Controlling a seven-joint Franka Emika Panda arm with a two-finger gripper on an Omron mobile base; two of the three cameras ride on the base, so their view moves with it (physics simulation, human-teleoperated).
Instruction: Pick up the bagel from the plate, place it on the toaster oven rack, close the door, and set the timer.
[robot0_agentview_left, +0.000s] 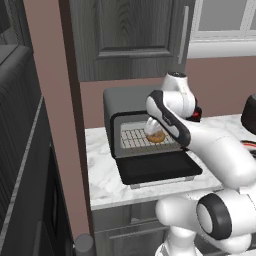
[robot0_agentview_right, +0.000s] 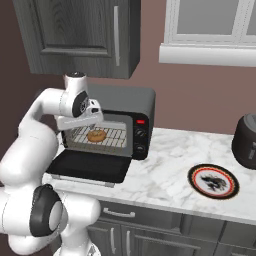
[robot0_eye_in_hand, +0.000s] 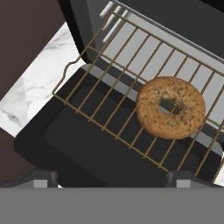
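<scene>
In the left base view, the bagel (robot0_agentview_left: 156, 137) is lying flat on the toaster oven rack (robot0_agentview_left: 135, 137), near its middle, inside the open toaster oven (robot0_agentview_left: 131, 102). The gripper (robot0_agentview_left: 151, 125) is hanging just above the bagel, partly hidden by the arm. The door (robot0_agentview_left: 157, 167) is lying open and flat toward the front.

In the right base view, the bagel (robot0_agentview_right: 96, 135) is resting near the middle of the rack (robot0_agentview_right: 112, 135), its hole facing up. The gripper (robot0_agentview_right: 80, 122) is standing at the oven mouth. The plate (robot0_agentview_right: 213, 181) is sitting well apart on the counter (robot0_agentview_right: 165, 170).

In the hand view, the bagel (robot0_eye_in_hand: 170, 107) is round, without a long axis, and the rack bars (robot0_eye_in_hand: 122, 78) are running under it. The two fingertips (robot0_eye_in_hand: 41, 179) are standing wide apart, holding nothing.
</scene>
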